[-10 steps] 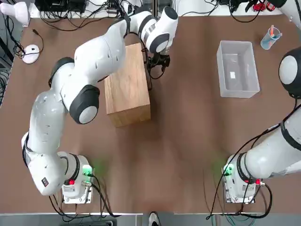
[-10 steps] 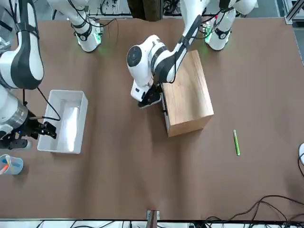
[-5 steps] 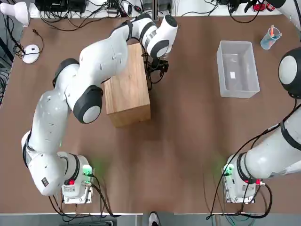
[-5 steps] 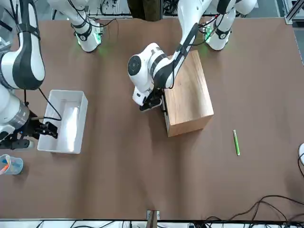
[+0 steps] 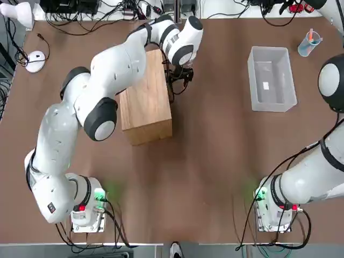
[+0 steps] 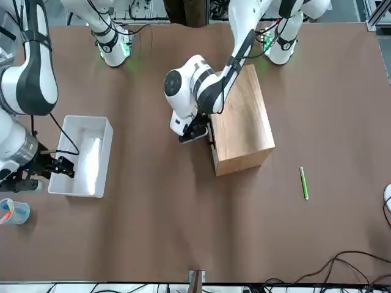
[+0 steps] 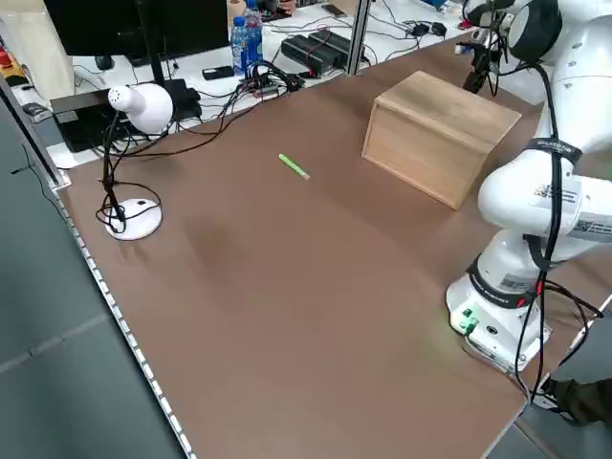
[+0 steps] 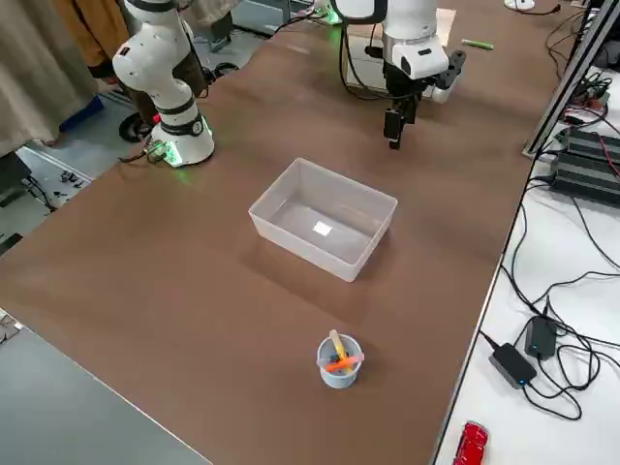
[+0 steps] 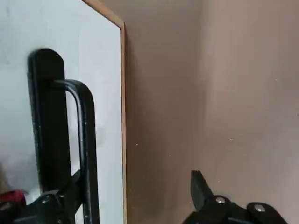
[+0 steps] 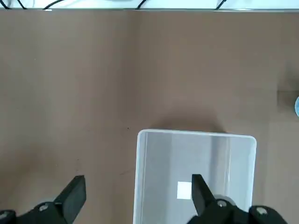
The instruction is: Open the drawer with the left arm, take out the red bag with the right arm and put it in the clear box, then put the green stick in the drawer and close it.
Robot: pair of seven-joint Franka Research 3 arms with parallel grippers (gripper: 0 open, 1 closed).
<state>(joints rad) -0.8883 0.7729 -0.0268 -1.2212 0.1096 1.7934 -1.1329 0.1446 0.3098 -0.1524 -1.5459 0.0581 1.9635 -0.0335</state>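
Note:
The light-wood cabinet (image 5: 145, 102) (image 6: 241, 122) stands mid-table with its drawer (image 9: 107, 84) shut. My left gripper (image 5: 180, 75) (image 6: 194, 130) (image 9: 135, 179) is open at the drawer's front. The black wire handle (image 9: 86, 140) runs just inside one finger. The clear box (image 5: 271, 78) (image 8: 323, 218) holds nothing but its label. Over its far end hangs my right gripper (image 10: 137, 184) (image 6: 58, 166), open and holding nothing. The green stick (image 6: 303, 183) (image 7: 294, 166) lies on the table on the cabinet's other side. The red bag is hidden.
A bluish cup (image 5: 309, 43) (image 8: 339, 360) with orange sticks stands beyond the clear box. A white lamp (image 7: 134, 105) and a round white base (image 5: 35, 61) sit at the far left corner. Cables run along the table's far edge.
The left arm's elbow swung slightly inward and its gripper settled a little closer to the drawer handle. The right arm kept still.

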